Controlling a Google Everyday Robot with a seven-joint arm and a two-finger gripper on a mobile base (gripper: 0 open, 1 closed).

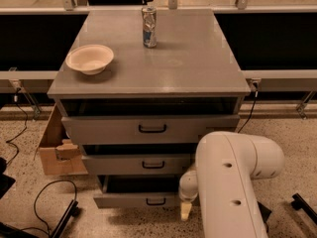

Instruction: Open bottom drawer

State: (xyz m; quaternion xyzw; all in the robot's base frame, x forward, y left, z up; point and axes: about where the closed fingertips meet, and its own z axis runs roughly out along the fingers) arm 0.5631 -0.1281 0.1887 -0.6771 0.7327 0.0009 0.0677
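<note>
My hand hangs low at the right end of the bottom drawer, just above the speckled floor. Only a pale tip shows below a round white joint, so I cannot tell whether it is open or closed, or whether it touches the drawer front. At the far left, an open cardboard box stands on the floor against the side of the cabinet, and a black cable loops across the floor in front of it. On the grey tabletop, a cream bowl sits near the left edge, and a drinks can stands upright further back, near the middle and well apart from the bowl. Below the tabletop, three grey drawers are stacked, each pulled out a little with a dark gap above its front. The top drawer has the widest front, the middle drawer is narrower, and the bottom drawer is the narrowest and lowest. The bottom drawer's small black loop handle is at the centre of its panel, left of my hand and free of it. My bulky white arm fills the lower right and hides the right ends of the two lower drawers.
</note>
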